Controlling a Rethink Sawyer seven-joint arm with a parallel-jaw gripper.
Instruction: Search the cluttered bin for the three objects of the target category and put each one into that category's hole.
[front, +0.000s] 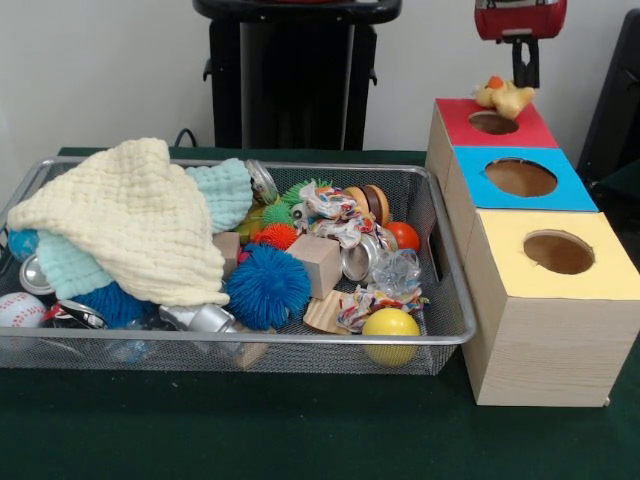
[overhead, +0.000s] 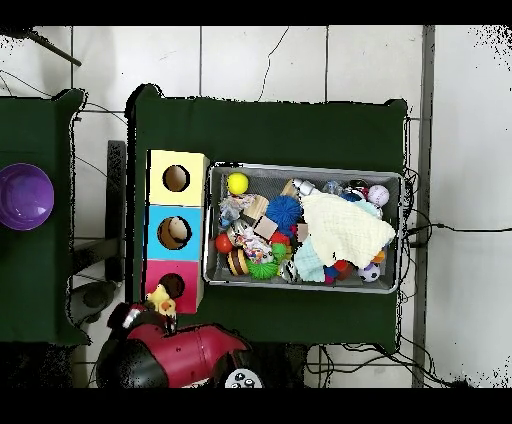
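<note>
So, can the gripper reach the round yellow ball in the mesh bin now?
Probably not right away: the gripper is over the red-topped box, holding a yellow rubber duck. The yellow ball itself lies uncovered at the bin's corner.

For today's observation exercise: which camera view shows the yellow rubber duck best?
The front view: the duck shows clearly, held in the gripper's fingertips over the edge of the red hole. The overhead view shows only a small yellow blob beside the arm.

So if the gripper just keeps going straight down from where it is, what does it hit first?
The gripper points down at the red box, holding a yellow rubber duck. Going straight down, the duck would probably reach the box's hole or its rim first; depth is unclear.
</note>
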